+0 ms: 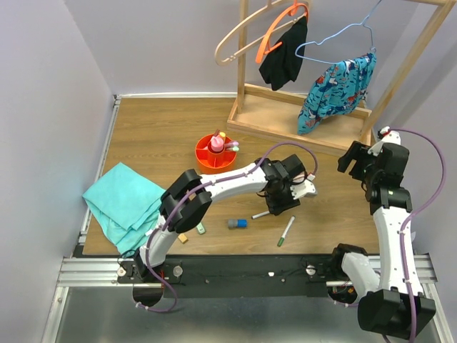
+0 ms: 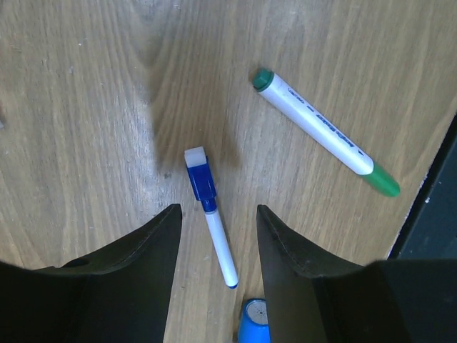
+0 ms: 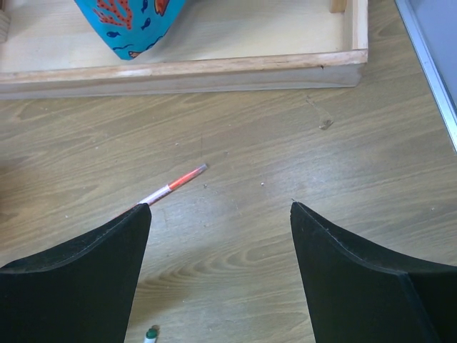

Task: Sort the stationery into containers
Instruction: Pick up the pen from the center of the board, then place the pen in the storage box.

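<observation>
Wooden surface [image 1: 157,136] with orange desk organiser [image 1: 216,152] partly filled. Well apart from organiser, on its near right: blue-capped marker [image 2: 211,221] lying flat between parted, empty left fingers [image 2: 136,279]; green-capped marker [image 2: 321,132] farther out. Right fingers [image 3: 78,279] spread wide, grasping nothing.

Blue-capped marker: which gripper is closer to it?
Left. The left gripper hovers over the blue-capped marker, jaws open either side; the right gripper is far away near the wooden rack base.

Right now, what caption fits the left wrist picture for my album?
Left gripper, jaws open, poised over a blue-capped marker; a green-capped marker lies nearby on the wooden table.
</observation>
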Tool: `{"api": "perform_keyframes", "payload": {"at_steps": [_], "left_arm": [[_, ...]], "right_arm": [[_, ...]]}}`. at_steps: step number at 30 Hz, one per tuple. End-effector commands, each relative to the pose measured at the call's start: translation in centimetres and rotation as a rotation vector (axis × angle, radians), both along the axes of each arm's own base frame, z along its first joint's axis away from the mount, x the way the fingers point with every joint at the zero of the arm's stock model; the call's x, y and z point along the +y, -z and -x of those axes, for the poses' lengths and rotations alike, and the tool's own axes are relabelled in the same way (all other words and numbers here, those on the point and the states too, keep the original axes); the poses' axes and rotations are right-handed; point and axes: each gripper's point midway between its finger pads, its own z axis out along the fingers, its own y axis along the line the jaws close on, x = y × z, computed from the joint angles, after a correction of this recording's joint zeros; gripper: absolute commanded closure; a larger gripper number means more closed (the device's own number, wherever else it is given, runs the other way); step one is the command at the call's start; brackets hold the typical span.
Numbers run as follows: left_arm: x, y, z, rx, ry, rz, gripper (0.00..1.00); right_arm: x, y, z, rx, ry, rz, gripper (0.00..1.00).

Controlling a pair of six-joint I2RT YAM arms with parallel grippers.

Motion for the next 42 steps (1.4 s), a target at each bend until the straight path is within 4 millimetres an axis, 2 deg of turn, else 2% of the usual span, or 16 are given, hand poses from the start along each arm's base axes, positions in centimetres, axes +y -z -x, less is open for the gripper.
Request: {"api": "perform_keyframes", "payload": {"at_steps": [1, 11, 18, 21, 24, 26, 28, 32, 33, 35, 36, 38, 39, 40, 41, 42], "left_arm": [[0.2, 1.3, -1.4, -0.057, -0.057, -0.046, 0.45], [-0.5, 3.9, -1.3, -0.017, -0.118, -0.045, 0.5], [0.7, 5.9, -0.2, 0.026, -0.147, -0.078, 0.71], [1.1, 4.8, 0.2, 0.05, -0.129, -0.081, 0.81], [0.5, 0.1, -1.0, 0.059, -0.102, 0.009, 0.82], [0.0, -4.5, -2.9, 0.054, -0.095, 0.125, 0.82], [-0.1, -10.7, -4.5, 0.018, -0.084, 0.25, 0.83], [1.9, -19.9, -8.6, -0.055, -0.085, 0.462, 0.83], [3.6, -22.3, -10.7, -0.107, -0.121, 0.516, 0.83], [5.3, -25.0, -12.6, -0.147, -0.154, 0.592, 0.83], [7.1, -27.9, -14.4, -0.21, -0.179, 0.679, 0.83], [9.4, -28.0, -16.3, -0.219, -0.253, 0.728, 0.83], [10.2, -31.6, -16.8, -0.313, -0.231, 0.841, 0.83], [12.6, -29.6, -18.5, -0.31, -0.303, 0.841, 0.83], [13.5, -30.0, -19.0, -0.326, -0.32, 0.882, 0.83], [14.4, -32.6, -19.2, -0.408, -0.308, 0.97, 0.83]], "right_arm": [[-0.1, -1.4, -0.1, -0.052, 0.015, -0.01, 0.13], [0.0, -0.7, -0.1, -0.037, 0.018, -0.021, 0.12], [0.1, -0.2, -0.2, -0.024, 0.017, -0.033, 0.12], [0.1, 0.0, -0.3, -0.02, 0.015, -0.037, 0.12], [0.0, 0.0, -0.4, -0.02, 0.015, -0.034, 0.12], [0.0, -0.2, -0.5, -0.019, 0.015, -0.028, 0.12], [-0.1, -0.3, -0.5, -0.017, 0.012, -0.022, 0.12], [-0.4, -0.5, -0.7, -0.02, 0.011, 0.0, 0.12], [-0.5, -0.5, -0.7, -0.02, 0.011, 0.012, 0.13], [-0.7, -0.4, -0.7, -0.022, 0.018, 0.02, 0.13], [-0.9, -0.5, -0.7, -0.023, 0.022, 0.025, 0.13], [-0.9, -0.3, -0.7, -0.016, 0.018, 0.031, 0.13], [-0.9, -0.3, -0.8, -0.014, 0.01, 0.038, 0.13], [-1.0, -0.3, -0.8, -0.01, 0.012, 0.044, 0.13], [-1.1, -0.3, -0.8, -0.002, 0.011, 0.047, 0.13], [-1.2, -0.2, -0.9, 0.003, 0.013, 0.054, 0.13]]}}
